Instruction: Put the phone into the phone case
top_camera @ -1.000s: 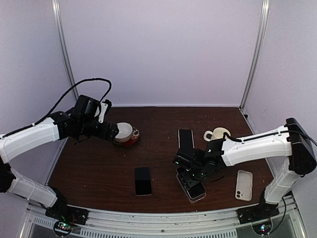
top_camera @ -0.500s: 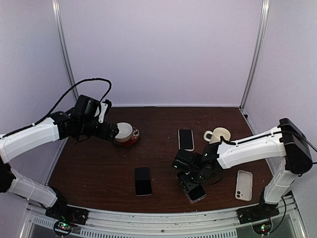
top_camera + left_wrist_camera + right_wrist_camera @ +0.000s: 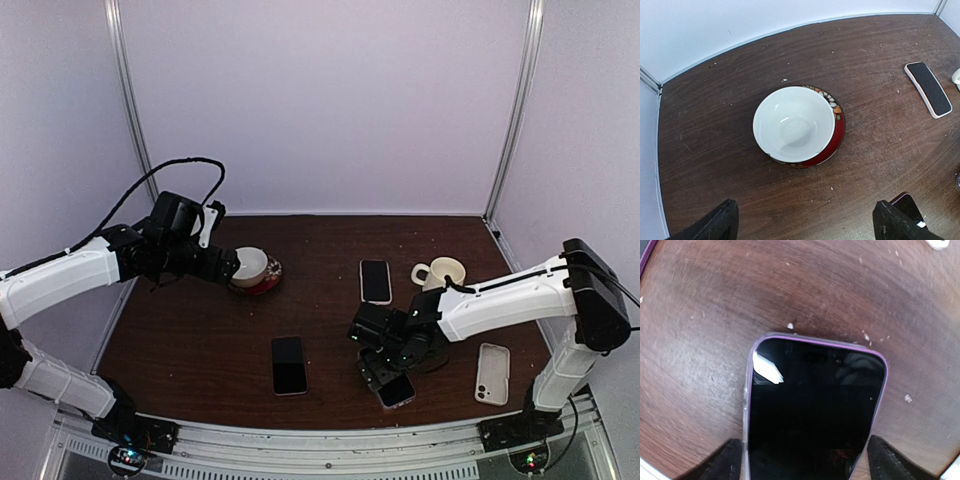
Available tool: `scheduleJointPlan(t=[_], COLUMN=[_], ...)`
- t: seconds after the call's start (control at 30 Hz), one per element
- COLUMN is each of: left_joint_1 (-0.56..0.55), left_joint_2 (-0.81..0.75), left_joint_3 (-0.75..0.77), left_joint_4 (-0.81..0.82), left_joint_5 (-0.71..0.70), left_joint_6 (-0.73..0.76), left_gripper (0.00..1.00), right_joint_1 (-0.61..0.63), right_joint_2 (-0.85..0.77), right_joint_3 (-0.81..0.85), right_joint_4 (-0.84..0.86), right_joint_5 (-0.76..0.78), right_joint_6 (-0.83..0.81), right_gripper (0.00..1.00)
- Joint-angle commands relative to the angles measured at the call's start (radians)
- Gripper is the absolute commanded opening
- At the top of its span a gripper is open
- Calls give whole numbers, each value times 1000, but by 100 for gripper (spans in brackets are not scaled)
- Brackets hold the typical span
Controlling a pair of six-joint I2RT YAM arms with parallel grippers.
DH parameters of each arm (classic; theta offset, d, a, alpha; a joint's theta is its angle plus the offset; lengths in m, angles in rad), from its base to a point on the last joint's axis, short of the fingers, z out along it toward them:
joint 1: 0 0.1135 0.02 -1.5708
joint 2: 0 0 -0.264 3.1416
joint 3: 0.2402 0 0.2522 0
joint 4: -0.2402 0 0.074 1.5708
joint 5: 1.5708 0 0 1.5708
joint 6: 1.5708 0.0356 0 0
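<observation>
Item: phone (image 3: 812, 405), dark glass face up, seated inside a translucent purple case (image 3: 746, 405) whose rim shows round its top and both long sides. It lies flat on the table (image 3: 200, 340), near the front edge and right of centre. No brand or lettering can be read on its screen.

Right gripper (image 3: 810, 460): low over the phone, jaws wide, one finger at each long edge. Whether the fingers (image 3: 727, 460) actually clamp it, I cannot tell.

Left gripper (image 3: 805, 222): jaws spread wide, nothing between them, hovering above the table near a white bowl (image 3: 792, 124).

Other items:
- Red patterned saucer (image 3: 838, 132), under the bowl.
- Black phone (image 3: 288, 364), flat, left of the cased phone and apart from it.
- Pale-rimmed phone (image 3: 375, 281), flat, farther back.
- Cream mug (image 3: 440, 271), beside the pale-rimmed phone.
- White case (image 3: 492, 373), flat, by the right arm's base. Any markings are too small to read.
</observation>
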Motion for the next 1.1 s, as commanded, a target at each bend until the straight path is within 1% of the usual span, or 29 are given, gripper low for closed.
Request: scheduleJointPlan(t=[0.0,0.13,0.2,0.27,0.33,0.37,0.4,0.53,0.67,0.7,0.8,0.87,1.07], left_joint_1=[6,6,6,6,6,6,7,6,6,6,6,6,6], left_joint_2=[8,8,7,5,6,7,7,14,16,19,21,23,27], left_joint_3=[30,30,30,30,30,30,29,33,33,34,37,38,39], left_joint_4=[21,21,21,21,21,20,19,16,15,13,11,8,5], left_joint_5=[-4,-2,-1,-1,-1,-1,-2,-4,-3,-4,-5,-7,-11], left_joint_6=[14,14,15,14,14,14,13,15,14,14,16,17,18], left_gripper=[98,98,97,97,97,98,98,97,98,97,97,97,98], right_joint_1=[0,-33,-63,-91,-109,-114,-119,-122,-122,-122,-114,-94,-56], right_joint_2=[-50,-131,-170,-200,-227,-237,-243,-241,-225,-217,-187,-175,-134], right_joint_3=[33,22,-12,-54,-108,-131,-150,-188,-229,-237,-259,-264,-278], right_joint_4=[-74,-119,-126,-131,-113,-95,-74,-24,10,7,19,23,-40], right_joint_5=[45,9,-52,-99,-125,-160,-179,-254,-294,-298,-328,-339,-316], right_joint_6=[6,-10,-6,10,27,36,42,55,73,78,95,101,130], right_gripper=[99,100,94,80,58,52,48,39,21,18,13,13,13])
